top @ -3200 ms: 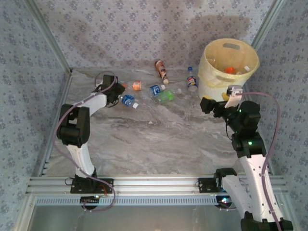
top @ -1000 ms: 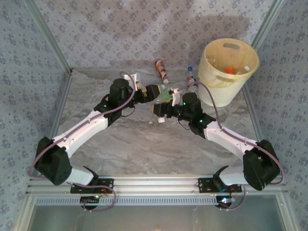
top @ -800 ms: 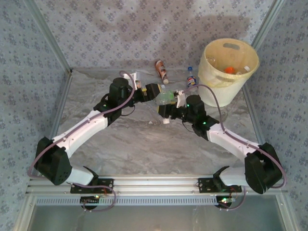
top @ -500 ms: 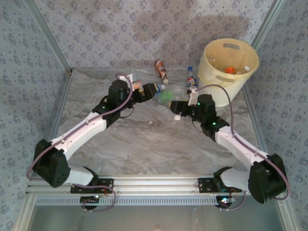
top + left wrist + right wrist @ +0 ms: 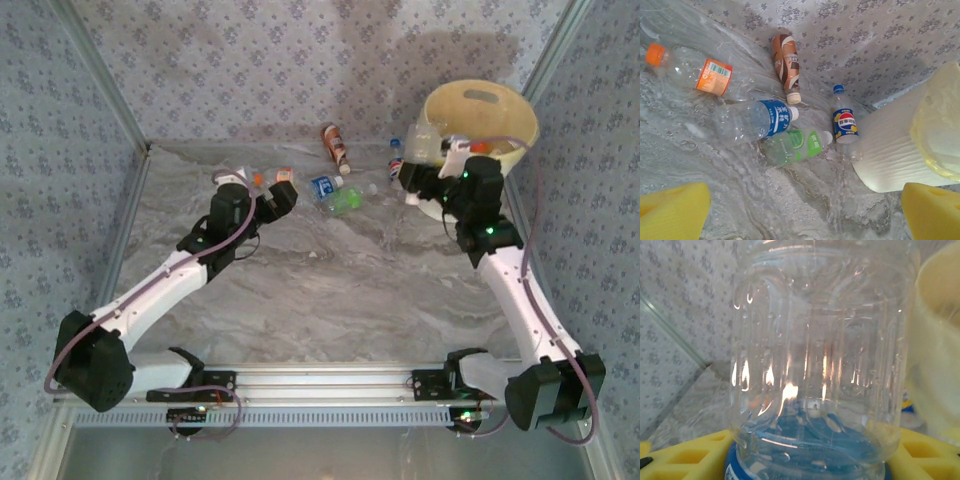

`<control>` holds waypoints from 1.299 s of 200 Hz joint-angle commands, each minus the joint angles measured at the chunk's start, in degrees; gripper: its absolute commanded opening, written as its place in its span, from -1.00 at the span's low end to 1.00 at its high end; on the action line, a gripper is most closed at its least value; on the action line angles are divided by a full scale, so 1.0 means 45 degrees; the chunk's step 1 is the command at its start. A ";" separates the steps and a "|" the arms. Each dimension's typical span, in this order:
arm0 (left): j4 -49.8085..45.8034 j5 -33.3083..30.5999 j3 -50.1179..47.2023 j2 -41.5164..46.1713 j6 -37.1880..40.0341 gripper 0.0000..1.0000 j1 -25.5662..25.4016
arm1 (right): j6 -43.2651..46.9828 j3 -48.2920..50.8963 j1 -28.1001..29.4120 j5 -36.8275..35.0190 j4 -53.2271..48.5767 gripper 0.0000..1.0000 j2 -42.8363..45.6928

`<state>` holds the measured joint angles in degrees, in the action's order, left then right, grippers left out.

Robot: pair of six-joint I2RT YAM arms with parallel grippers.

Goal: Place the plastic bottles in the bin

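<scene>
- Right gripper (image 5: 418,172): pinches a clear bottle (image 5: 815,365) by its blue label, long axis pointing away from the fingers, beside the bin (image 5: 527,120) rim; mouth lies just rightward.
- Left gripper (image 5: 283,192): spread, empty, near loose bottles (image 5: 775,118).

Bin (image 5: 486,108) sits in the table's (image 5: 330,290) far right corner. Left of it, first bottle (image 5: 844,120) just beside its wall; second bottle (image 5: 757,120) and third bottle (image 5: 795,145) lie side by side (nearly touching); fourth bottle (image 5: 785,65) behind them, near the back wall (image 5: 300,70); fifth bottle (image 5: 700,75) farthest left. The held bottle (image 5: 820,365) hangs in the right gripper (image 5: 418,172) at the bin's left rim.
</scene>
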<state>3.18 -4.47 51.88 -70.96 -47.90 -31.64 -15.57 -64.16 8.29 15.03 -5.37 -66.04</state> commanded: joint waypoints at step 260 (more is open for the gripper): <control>-0.0218 0.0233 -0.0988 0.0912 0.0488 0.96 0.0638 | 0.2209 -0.6934 -0.3774 -0.2652 -0.1614 0.67 -0.6263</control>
<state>0.91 -5.80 47.55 -67.18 -45.65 -29.45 -6.83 -97.38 -8.86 -0.51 -12.71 -98.94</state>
